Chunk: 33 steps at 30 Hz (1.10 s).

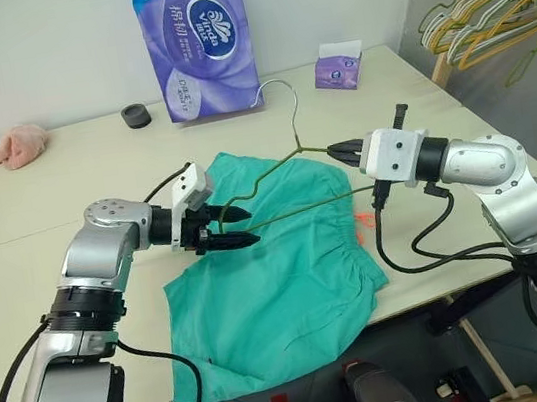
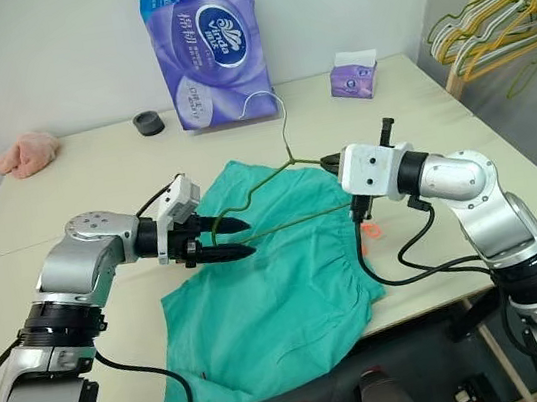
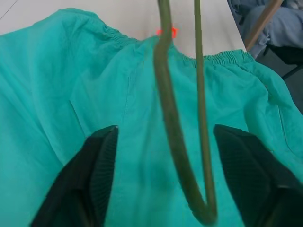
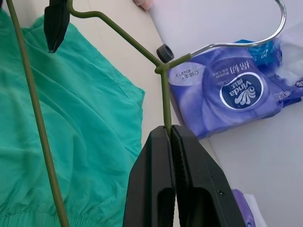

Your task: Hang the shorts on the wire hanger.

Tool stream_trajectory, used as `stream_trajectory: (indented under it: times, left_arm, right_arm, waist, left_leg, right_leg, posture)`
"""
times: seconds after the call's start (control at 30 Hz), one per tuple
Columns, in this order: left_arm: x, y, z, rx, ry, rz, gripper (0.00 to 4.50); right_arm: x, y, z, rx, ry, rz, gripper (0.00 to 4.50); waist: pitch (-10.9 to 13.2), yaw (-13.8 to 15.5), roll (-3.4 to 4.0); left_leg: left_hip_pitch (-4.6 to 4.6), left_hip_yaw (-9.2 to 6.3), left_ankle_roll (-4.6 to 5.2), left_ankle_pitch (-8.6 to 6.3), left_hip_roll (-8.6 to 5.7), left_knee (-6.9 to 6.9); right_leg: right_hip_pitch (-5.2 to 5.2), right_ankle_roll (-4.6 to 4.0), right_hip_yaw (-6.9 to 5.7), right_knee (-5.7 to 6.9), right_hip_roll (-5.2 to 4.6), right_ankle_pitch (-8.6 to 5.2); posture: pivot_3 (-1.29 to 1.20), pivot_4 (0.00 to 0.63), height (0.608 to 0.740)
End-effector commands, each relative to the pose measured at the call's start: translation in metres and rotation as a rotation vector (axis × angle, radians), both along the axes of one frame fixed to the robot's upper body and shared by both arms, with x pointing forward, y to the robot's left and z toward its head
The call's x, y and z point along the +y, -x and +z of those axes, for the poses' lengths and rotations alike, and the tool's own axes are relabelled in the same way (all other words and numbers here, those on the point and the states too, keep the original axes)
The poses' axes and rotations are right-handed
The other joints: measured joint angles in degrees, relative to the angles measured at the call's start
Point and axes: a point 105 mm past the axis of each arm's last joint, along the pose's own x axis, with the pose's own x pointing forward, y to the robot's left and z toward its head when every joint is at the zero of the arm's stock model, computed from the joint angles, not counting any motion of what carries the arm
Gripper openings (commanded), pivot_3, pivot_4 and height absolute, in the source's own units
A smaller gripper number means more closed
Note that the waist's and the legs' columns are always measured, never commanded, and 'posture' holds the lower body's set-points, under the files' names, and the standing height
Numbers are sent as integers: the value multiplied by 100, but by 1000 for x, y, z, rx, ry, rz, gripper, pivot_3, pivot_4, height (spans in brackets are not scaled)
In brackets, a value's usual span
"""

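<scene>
The teal shorts [image 1: 272,291] lie flat on the table, waistband toward the right, with a bit of orange drawstring [image 1: 359,220] showing at it. The olive wire hanger [image 1: 294,149] hangs in the air over them, hook pointing away from me. My right gripper [image 1: 334,151] is shut on the hanger's right shoulder wire, close to the neck [image 4: 165,113]. My left gripper [image 1: 244,223] is open, its two fingers on either side of the hanger's left corner bend [image 3: 199,208], with a gap on each side.
A purple tissue pack [image 1: 194,40], a small tissue box [image 1: 338,67], a black roll [image 1: 136,116] and a pink cloth [image 1: 16,146] sit along the table's back. A wooden rack of yellow and green hangers [image 1: 493,11] stands at the far right.
</scene>
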Motion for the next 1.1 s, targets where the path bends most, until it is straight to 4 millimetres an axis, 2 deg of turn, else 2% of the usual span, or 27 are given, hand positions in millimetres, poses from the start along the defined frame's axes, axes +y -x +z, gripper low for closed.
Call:
stream_trajectory:
  times: [0.03, 0.23, 0.33, 0.37, 0.43, 0.53, 0.6, 0.73, 0.83, 0.93, 1.1]
  left_arm:
    - [-5, 4, 7, -26, 11, -28, 1775]
    - [-6, 6, 5, -23, 15, -29, 28]
    - [-6, 7, 5, -25, 13, -25, 28]
    - [-5, 8, 4, -27, 11, -24, 0]
    - [-5, 8, 4, -31, 6, -21, 0]
    - [-3, 10, 1, -55, -28, -17, 0]
    - [-1, 11, -1, -71, -51, -17, 0]
    - [4, 17, -5, -117, -130, -54, 0]
    - [4, 19, -4, -145, -155, -75, 0]
    - [0, 20, 1, -177, -169, -100, 0]
    - [-4, 23, 6, -195, -173, -124, 0]
  right_arm:
    - [6, 10, 12, -48, -11, 39, 0]
    - [11, 19, 3, -4, 16, 86, 0]
    - [12, 24, -1, 9, 21, 111, 0]
    - [12, 26, -2, 15, 23, 119, 527]
    - [13, 30, -4, 33, 29, 131, 1018]
    - [8, 39, -7, 127, 16, 136, 2053]
    - [-1, 42, -5, 193, -2, 109, 2744]
    - [-33, 38, -3, 379, -25, -29, 4090]
    - [-39, 42, -13, 490, -8, -59, 4090]
    - [-43, 38, -33, 571, 55, -104, 4090]
    - [-37, 34, -51, 691, 89, -110, 4090]
  waist:
    - [0, -1, 0]
    - [0, -1, 0]
    - [0, 0, 0]
    - [0, 0, 0]
    - [0, 1, 0]
    - [0, 5, 0]
    - [0, 11, 0]
    - [0, 17, 0]
    - [0, 17, 0]
    - [0, 13, 0]
    - [0, 6, 0]
  left_leg:
    - [0, 0, 0, 0, 0, 0]
    - [0, -3, 0, 0, 0, 0]
    - [0, -2, 0, 0, 0, 1]
    - [0, -2, 0, 0, 0, 1]
    - [-1, -4, 0, 0, 0, 0]
    - [-1, -5, 0, 0, 0, 0]
    - [-1, -7, 0, 0, 0, 1]
    - [-1, -8, 0, 0, 0, 1]
    - [-1, -9, 0, 0, 0, 0]
    - [-1, -9, 1, 0, 1, 0]
    - [-1, -6, 1, 0, 1, -1]
  right_leg:
    - [0, 0, 0, 0, 0, 0]
    - [0, 0, 0, 0, 0, 0]
    - [0, 0, 0, 0, 0, 0]
    - [0, 0, -1, 0, 0, 0]
    - [0, 0, -2, 0, 0, 0]
    - [0, 0, -2, 0, 0, 0]
    - [1, 0, -2, 0, -1, 0]
    - [2, 0, -4, -1, -2, 0]
    - [2, -1, -6, -3, -2, -1]
    - [2, 0, -7, -2, -2, -1]
    - [2, 0, -6, -1, 0, -2]
  posture:
    - [-254, 112, 740]
    - [-254, 112, 740]
    - [-252, 112, 740]
    - [-251, 112, 740]
    - [-249, 112, 740]
    - [-245, 112, 740]
    - [-242, 113, 740]
    - [-250, 116, 740]
    - [-253, 116, 740]
    - [-251, 116, 740]
    - [-243, 115, 740]
